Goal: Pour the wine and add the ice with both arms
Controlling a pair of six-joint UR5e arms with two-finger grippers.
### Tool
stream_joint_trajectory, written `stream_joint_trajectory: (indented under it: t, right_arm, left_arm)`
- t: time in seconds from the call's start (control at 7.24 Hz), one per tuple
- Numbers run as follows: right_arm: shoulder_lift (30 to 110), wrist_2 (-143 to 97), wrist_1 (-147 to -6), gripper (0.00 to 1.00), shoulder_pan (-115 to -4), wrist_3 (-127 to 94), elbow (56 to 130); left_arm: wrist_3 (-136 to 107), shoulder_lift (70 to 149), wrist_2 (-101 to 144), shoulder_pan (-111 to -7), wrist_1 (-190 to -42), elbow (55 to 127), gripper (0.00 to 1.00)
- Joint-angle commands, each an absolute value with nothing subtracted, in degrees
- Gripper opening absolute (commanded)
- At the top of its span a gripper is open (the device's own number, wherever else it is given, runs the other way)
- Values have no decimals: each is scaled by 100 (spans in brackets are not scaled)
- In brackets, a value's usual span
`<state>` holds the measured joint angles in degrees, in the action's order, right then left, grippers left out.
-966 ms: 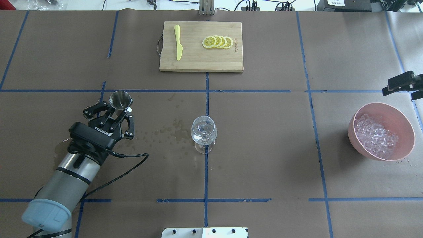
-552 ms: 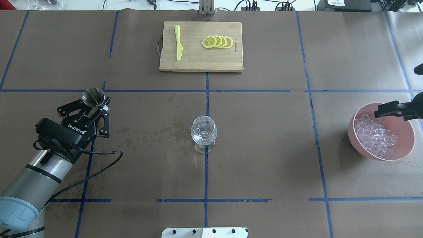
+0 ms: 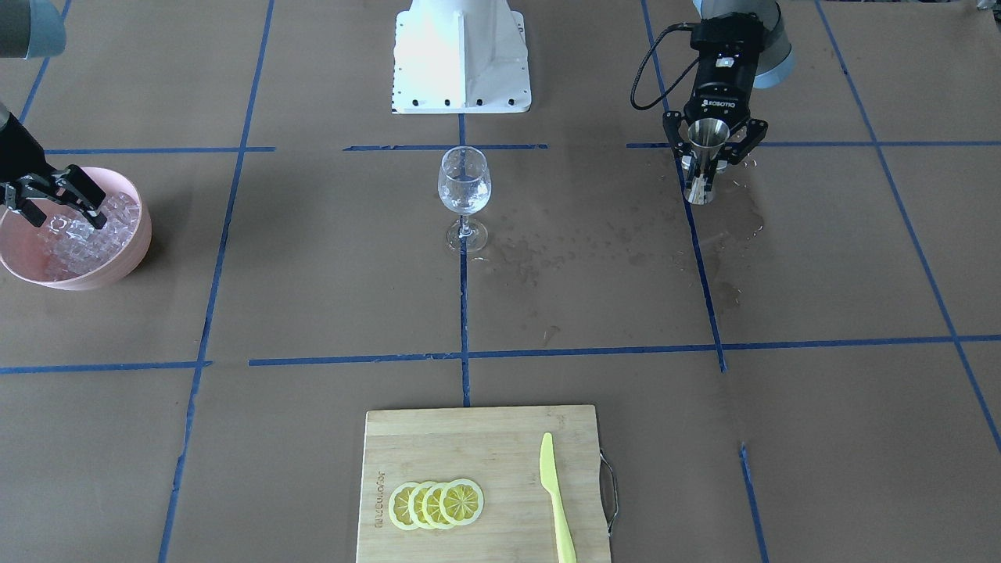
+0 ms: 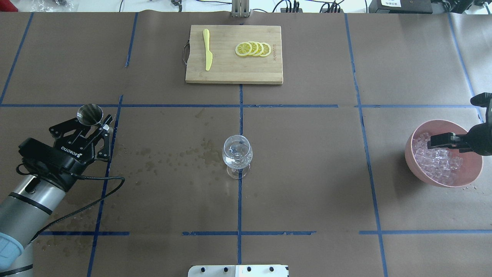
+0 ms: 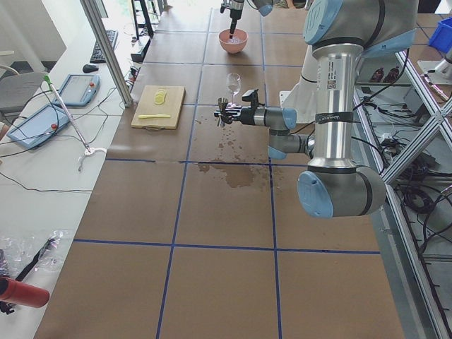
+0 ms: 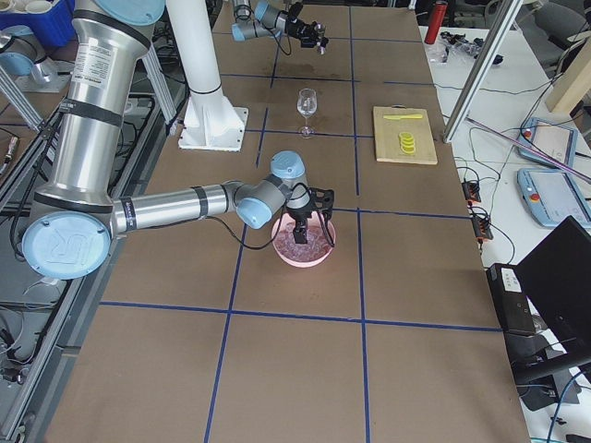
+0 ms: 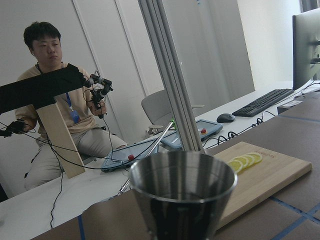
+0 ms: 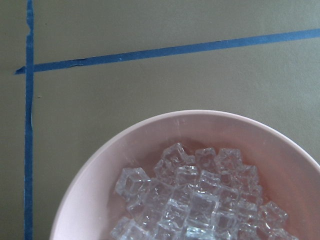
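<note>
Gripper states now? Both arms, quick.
Left gripper: closed on the steel jigger, held upright.
Right gripper: open, over the ice in the pink bowl.

The overhead camera looks forward and down, wine glass [image 4: 237, 154] central; the front camera faces back from beyond the glass. Two distant end cameras both include the glass. Wrist cameras, away from it, sit close on a steel jigger [image 7: 182, 192] and the ice [image 8: 200, 200].
</note>
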<state>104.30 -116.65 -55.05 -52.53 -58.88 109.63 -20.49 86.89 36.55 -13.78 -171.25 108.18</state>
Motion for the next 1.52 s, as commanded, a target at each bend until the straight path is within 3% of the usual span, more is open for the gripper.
stream_joint_trajectory:
  t: [0.0,0.28,1.38]
  right_arm:
    - [10433,-11654,-5493,99,-5195,-5924,10890]
    - [10433,-11654,-5528,98,-5054,-6037,10881]
    - [10415,-11646,-5537,53,-5036,-6047,10802]
  left_arm:
    - [-2109,8518,3656,-1380,-17165,10811,0]
    - [-2197,8499,3656,-1380,-17191,10767,0]
    - [-2232,8420,3656,-1380,-17191,10661,0]
